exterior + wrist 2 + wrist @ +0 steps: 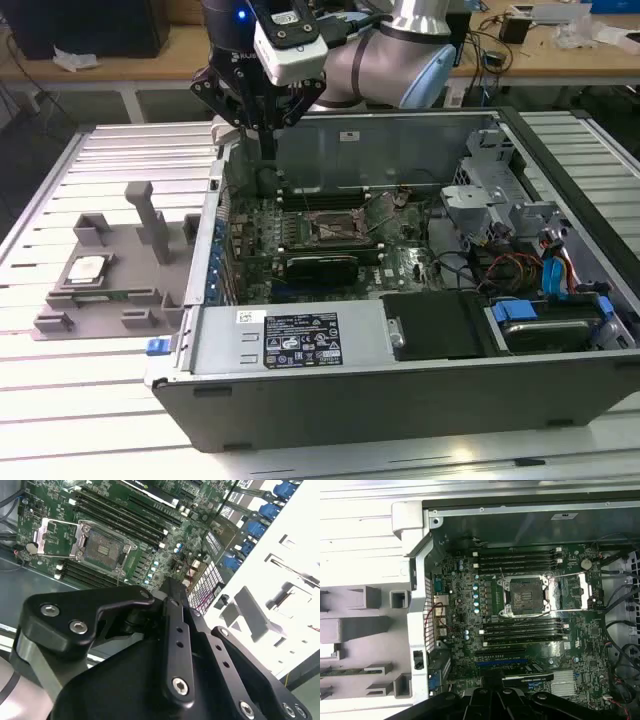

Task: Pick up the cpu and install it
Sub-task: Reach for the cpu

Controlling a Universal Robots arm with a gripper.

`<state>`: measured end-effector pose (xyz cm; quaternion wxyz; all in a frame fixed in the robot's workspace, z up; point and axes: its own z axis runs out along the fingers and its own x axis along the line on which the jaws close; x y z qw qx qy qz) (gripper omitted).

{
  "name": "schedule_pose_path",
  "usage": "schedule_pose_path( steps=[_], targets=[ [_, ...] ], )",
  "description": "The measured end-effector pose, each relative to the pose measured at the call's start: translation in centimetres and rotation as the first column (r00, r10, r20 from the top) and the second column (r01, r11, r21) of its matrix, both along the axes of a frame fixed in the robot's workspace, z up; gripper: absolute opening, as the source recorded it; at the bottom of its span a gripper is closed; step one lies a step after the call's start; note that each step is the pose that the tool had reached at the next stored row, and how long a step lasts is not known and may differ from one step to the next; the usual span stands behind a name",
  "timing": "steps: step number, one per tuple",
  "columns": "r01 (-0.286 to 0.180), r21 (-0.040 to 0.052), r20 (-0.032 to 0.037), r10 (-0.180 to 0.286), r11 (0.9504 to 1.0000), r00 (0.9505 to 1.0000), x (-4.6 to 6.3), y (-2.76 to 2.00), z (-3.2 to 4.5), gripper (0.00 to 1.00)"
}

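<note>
- The cpu [88,267] lies flat, shiny side up, in a shallow seat of the grey fixture [150,225]. The fixture sits on the slatted bench [100,400] at the exterior view's left, just beside the open computer case [300,400].
- So the pickup looks not yet done, and I'd judge reaching the chip to be the step in hand.
- Being thin and low in its seat, the chip would likely want a level, square approach, gripped by its edges. The upright blocks close by leave little room to drift.
- Mid-case, the socket [335,232] stands exposed with its metal frame swung aside; both wrist views look down on it. It looks empty.
- Farther back, the claw [268,150] hangs above the case's far corner, on the fixture's side. Its fingers are drawn together with nothing between them, and it is well apart from the cpu.
- It would have to clear the case wall and spread its fingers before coming down.
</note>
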<state>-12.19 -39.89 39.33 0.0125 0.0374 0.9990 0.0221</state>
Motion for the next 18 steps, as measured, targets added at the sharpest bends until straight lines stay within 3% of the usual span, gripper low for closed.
schedule_pose_path(
  steps=[13, 18],
  targets=[
    [0.0, 0.0, 0.0, 0.0, 1.0, 1.0, 0.0, 0.0, 0.0, 0.11],
    [0.0, 0.0, 0.0003, 0.0, 1.0, 1.0, -0.62, 0.0, 0.0, 0.11]
  ],
)
